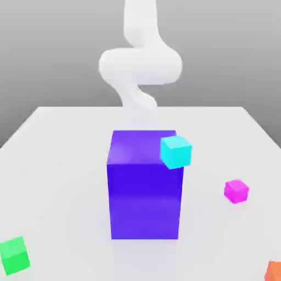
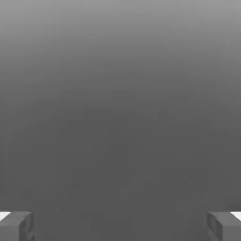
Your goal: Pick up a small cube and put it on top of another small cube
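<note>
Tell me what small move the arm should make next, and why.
I'd probably shift the open gripper toward the pink cube, keeping it high for now. That cube sits apart from the big blue block, toward the exterior view's right, and nothing is between the fingers yet, so the pick-up seems to come first.

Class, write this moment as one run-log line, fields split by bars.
gripper: open, nothing between fingers | magenta cube: on table, right of blue block in exterior view | stacking: not done
</note>
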